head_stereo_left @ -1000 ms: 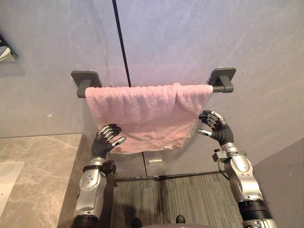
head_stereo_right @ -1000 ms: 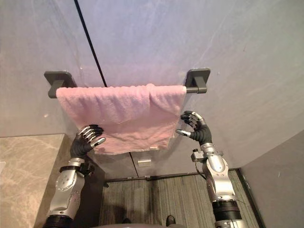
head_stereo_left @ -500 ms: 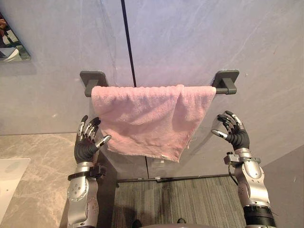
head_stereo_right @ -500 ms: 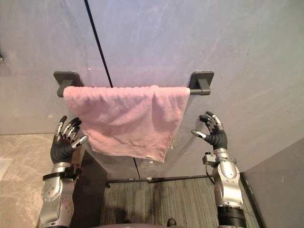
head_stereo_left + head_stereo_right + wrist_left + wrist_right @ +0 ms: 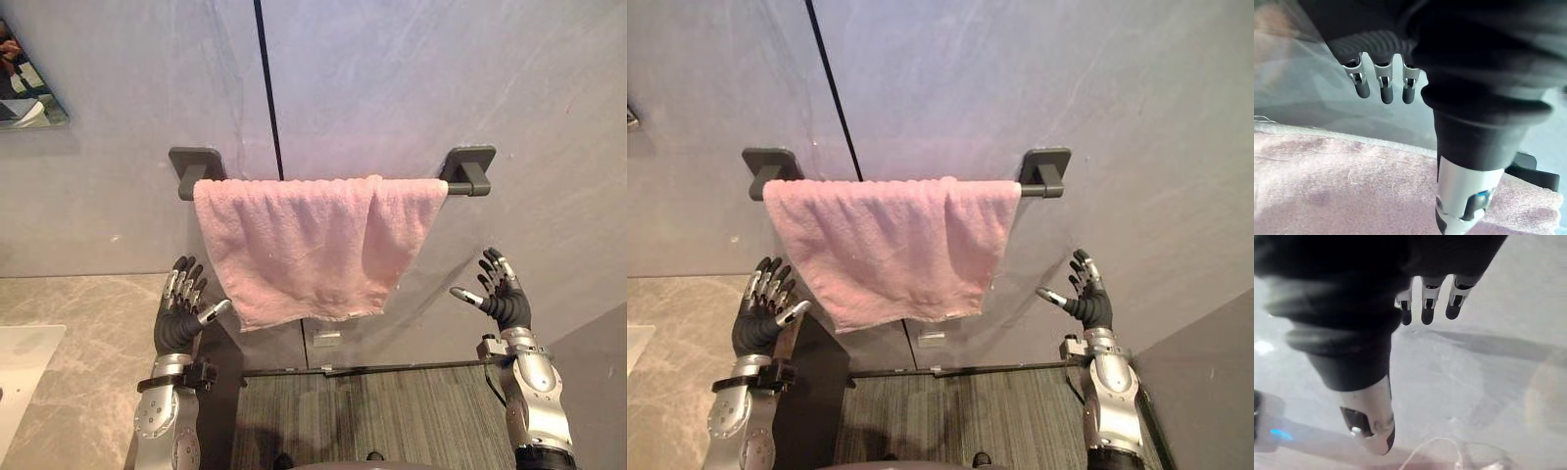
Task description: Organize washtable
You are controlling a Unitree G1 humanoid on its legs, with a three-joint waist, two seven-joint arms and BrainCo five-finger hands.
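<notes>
Two hands of mine are raised, fingers spread and holding nothing. Just beside my left hand (image 5: 177, 327), toward my right hand (image 5: 508, 307), hangs the pink terry towel (image 5: 306, 245), draped over the dark grey wall rail (image 5: 460, 186) above both hands.

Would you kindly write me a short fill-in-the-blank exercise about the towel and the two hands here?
In colour, the towel draped over the bar is ____.
The left hand and the right hand are both ____, holding nothing.
The bar is mounted on the ____.
Missing words: pink; open; wall.
</notes>
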